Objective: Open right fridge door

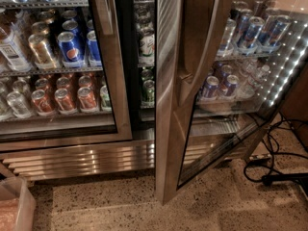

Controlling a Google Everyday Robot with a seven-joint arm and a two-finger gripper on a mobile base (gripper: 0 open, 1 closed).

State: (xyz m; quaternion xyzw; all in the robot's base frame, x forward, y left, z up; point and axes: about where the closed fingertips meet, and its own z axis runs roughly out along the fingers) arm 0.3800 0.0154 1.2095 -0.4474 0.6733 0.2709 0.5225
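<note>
None of the jaws shows in the camera view, so their state cannot be told; the right fridge door (pixel 169 129) stands swung out at centre, edge toward the camera, its bowed handle (pixel 202 42) on the right face, canned drinks (pixel 219 85) shelved behind
</note>
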